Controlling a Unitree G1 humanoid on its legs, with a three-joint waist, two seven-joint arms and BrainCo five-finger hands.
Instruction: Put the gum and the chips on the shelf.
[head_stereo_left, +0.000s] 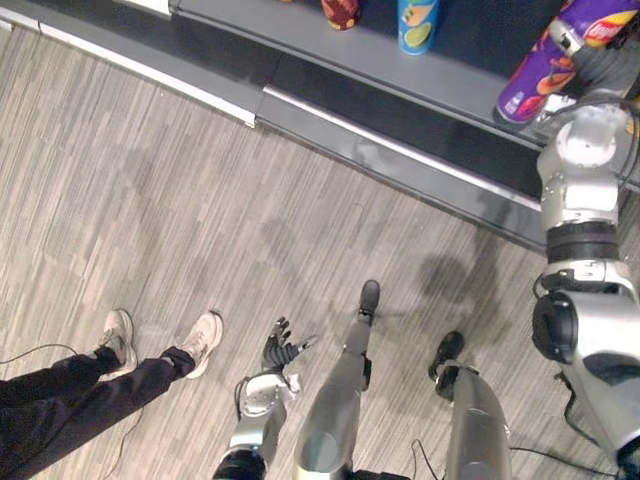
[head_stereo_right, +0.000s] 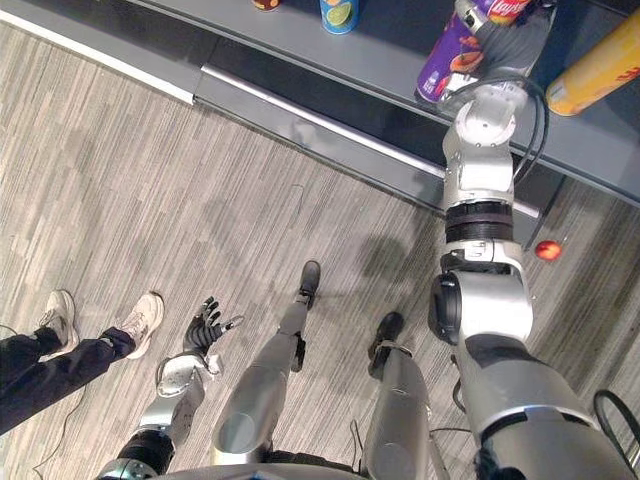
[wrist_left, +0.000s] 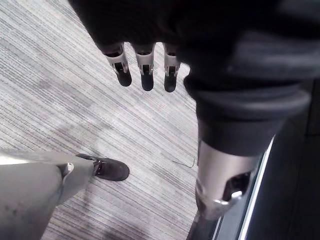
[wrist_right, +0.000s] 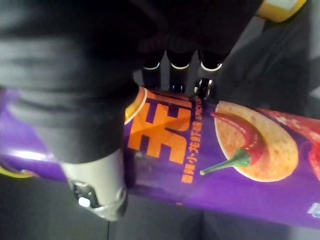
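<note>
A purple chips can (head_stereo_right: 448, 58) leans tilted over the grey shelf board (head_stereo_right: 380, 52), its lower end near the board's front edge. My right hand (head_stereo_right: 512, 38) is shut on the can's upper part. In the right wrist view the thumb (wrist_right: 99, 192) lies across the near side of the chips can (wrist_right: 235, 155) and the fingers (wrist_right: 176, 67) curl round its far side. My left hand (head_stereo_left: 281, 348) hangs low over the floor. Its fingers (wrist_left: 146, 77) are straight and hold nothing.
On the shelf stand a teal can (head_stereo_left: 417, 25), a red can (head_stereo_left: 340, 11) and a yellow can (head_stereo_right: 600, 68) lying to the right of the purple one. A small red round thing (head_stereo_right: 547, 250) lies on the floor. A person's legs and shoes (head_stereo_left: 160, 360) are at the left.
</note>
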